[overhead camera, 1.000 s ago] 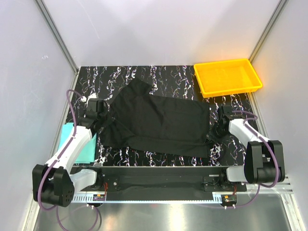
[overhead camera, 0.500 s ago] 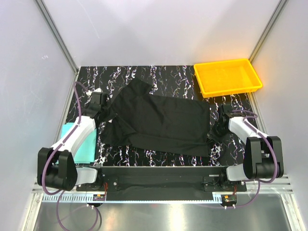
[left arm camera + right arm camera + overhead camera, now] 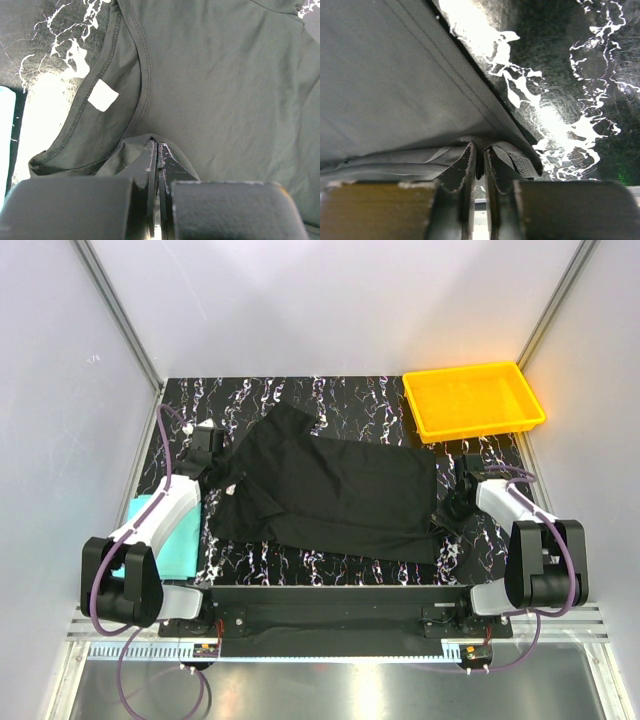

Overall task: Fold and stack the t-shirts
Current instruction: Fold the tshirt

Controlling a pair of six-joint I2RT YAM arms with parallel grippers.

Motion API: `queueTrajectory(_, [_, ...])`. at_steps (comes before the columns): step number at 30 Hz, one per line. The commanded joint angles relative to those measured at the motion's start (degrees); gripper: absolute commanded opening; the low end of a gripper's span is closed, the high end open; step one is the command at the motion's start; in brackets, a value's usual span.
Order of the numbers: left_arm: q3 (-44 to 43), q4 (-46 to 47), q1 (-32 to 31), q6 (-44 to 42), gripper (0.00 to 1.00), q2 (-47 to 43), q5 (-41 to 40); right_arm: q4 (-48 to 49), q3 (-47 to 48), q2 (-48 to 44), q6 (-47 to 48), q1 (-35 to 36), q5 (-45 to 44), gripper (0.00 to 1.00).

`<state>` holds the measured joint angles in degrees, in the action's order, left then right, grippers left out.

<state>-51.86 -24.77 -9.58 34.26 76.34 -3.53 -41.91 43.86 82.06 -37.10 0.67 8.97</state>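
- Black shirt (image 3: 330,495) is spread flat across the middle of the top view.
- Teal shirt (image 3: 172,545) is seen at lower left, partly hidden under the left arm.
- Left gripper (image 3: 157,150) is pinched on a cloth fold below the collar, near the label (image 3: 102,95).
- Right gripper (image 3: 480,152) is clamped on the hem at the cloth's right edge.

The left arm (image 3: 160,518) covers much of the teal shirt (image 3: 180,545), which lies left of the black shirt (image 3: 330,490). In both wrist views the black shirt runs off the edges. The bits of it squeezed between the left fingers (image 3: 147,165) and the right fingers (image 3: 462,170) are hidden.
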Motion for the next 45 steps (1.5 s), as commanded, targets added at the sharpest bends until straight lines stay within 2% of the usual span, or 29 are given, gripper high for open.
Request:
queueTrajectory(1, [-2.6,2.3,0.3,-1.2,0.0,-0.8,1.0,-0.5,2.1,-2.2,0.7,-0.3,1.2,0.18])
queueTrajectory(8, [-3.5,2.4,0.4,-1.7,0.0,1.2,2.5,0.1,3.9,2.2,1.9,-0.3,2.8,0.36])
queueTrajectory(15, [-3.8,2.5,0.4,-2.3,0.0,1.4,2.8,0.9,4.0,3.2,1.7,-0.3,2.5,0.33])
queueTrajectory(18, [-4.0,2.5,0.6,-2.5,0.0,1.4,2.9,0.8,3.6,2.8,1.4,-0.3,2.3,0.35])
queueTrajectory(19, [-4.1,2.5,0.5,-2.6,0.0,1.3,2.9,0.8,3.5,2.7,1.5,-0.3,2.2,0.38])
queueTrajectory(20, [-4.1,2.5,0.7,-2.9,0.0,1.3,2.9,0.7,3.5,2.7,1.5,-0.4,2.5,0.56])
queueTrajectory(23, [-4.2,2.5,1.1,-3.1,0.0,1.0,3.2,-0.1,3.7,1.8,2.2,-0.3,3.5,0.63])
queueTrajectory(27, [-4.0,2.5,1.6,-3.1,0.0,0.7,3.2,-2.3,3.3,-2.4,1.7,-0.4,3.9,0.66])
queueTrajectory(32, [-3.8,2.4,1.7,-2.6,0.0,0.0,5.1,-4.0,0.5,-9.6,-5.3,-0.3,4.2,0.61])
queueTrajectory(33, [-3.7,2.4,1.7,-2.6,0.0,-0.1,5.2,-3.5,-0.3,-10.5,-6.7,-0.4,4.3,0.55])
queueTrajectory(38, [-3.7,2.4,1.8,-2.4,0.0,0.5,6.3,2.0,-4.0,-12.3,-12.4,-0.3,3.8,0.37])
queueTrajectory(45, [-3.6,2.5,1.7,-2.4,0.0,0.8,6.9,5.1,-5.5,-10.0,-15.7,-2.1,3.2,0.4])
